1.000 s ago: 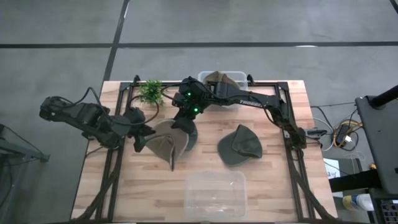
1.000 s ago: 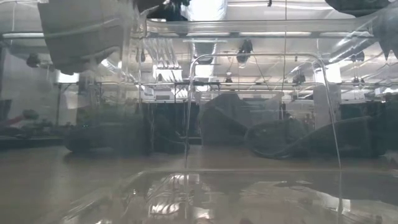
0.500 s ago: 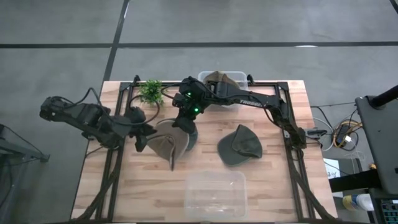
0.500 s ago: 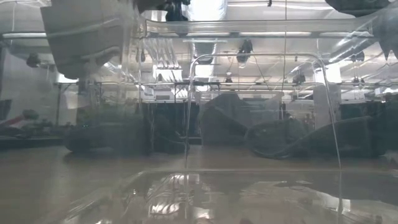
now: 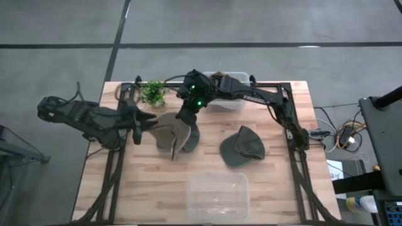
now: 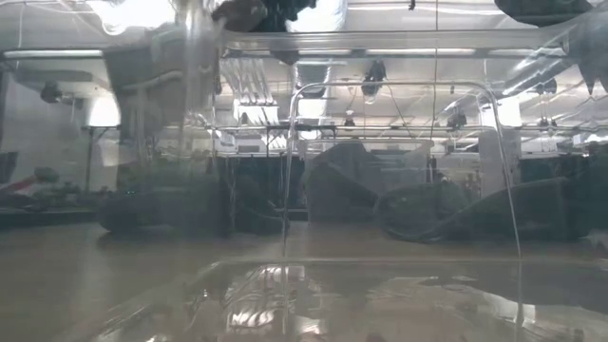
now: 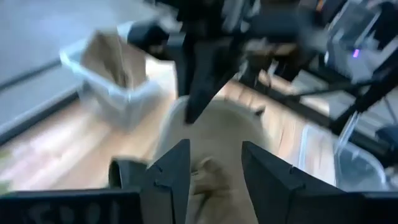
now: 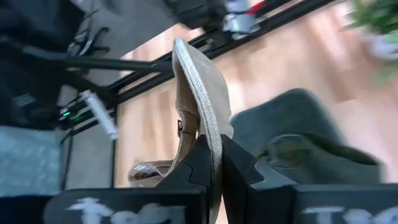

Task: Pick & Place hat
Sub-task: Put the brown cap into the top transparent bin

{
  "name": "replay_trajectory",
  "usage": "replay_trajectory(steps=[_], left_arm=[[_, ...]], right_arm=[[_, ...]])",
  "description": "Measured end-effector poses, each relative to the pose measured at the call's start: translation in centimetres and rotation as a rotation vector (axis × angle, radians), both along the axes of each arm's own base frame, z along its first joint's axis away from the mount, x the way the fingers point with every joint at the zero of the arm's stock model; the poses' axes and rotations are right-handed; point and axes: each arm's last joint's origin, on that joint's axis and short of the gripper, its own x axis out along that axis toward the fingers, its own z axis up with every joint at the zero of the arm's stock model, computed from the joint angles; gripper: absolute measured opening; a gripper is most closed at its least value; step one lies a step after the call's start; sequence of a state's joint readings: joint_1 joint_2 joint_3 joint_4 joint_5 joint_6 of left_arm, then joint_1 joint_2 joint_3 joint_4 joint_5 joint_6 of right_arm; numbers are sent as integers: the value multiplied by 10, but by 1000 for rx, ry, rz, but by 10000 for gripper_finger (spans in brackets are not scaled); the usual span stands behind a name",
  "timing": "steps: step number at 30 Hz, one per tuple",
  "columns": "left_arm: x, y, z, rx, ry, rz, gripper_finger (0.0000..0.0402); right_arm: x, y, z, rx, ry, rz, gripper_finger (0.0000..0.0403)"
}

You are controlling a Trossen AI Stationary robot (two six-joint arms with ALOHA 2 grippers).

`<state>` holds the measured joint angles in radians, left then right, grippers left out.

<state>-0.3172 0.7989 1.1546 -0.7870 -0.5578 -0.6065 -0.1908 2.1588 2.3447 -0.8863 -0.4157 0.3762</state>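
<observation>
Tan hat [image 5: 171,132] pinched by right fingers [image 8: 202,163]; left fingers [image 7: 177,171] spread; green hat [image 5: 242,146] nearby.

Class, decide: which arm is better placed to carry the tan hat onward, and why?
Right. The right gripper is shut on the brim of the tan hat, which is lifted. The left gripper is open beside the hat, gripping nothing.

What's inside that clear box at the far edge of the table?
The clear box holds a tan hat, also seen in the left wrist view. The right arm crosses over the box, so whatever lies beneath the hat is hidden.
</observation>
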Motion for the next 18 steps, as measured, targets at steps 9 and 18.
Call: replay_trajectory(steps=[9, 18], left_arm=[[-19, 8, 32, 73, -244, 27, 137], [-29, 11, 39, 109, -305, 26, 138]], right_arm=[[-32, -38, 34, -95, -69, -109, 9], [-81, -72, 81, -175, -178, -215, 9]])
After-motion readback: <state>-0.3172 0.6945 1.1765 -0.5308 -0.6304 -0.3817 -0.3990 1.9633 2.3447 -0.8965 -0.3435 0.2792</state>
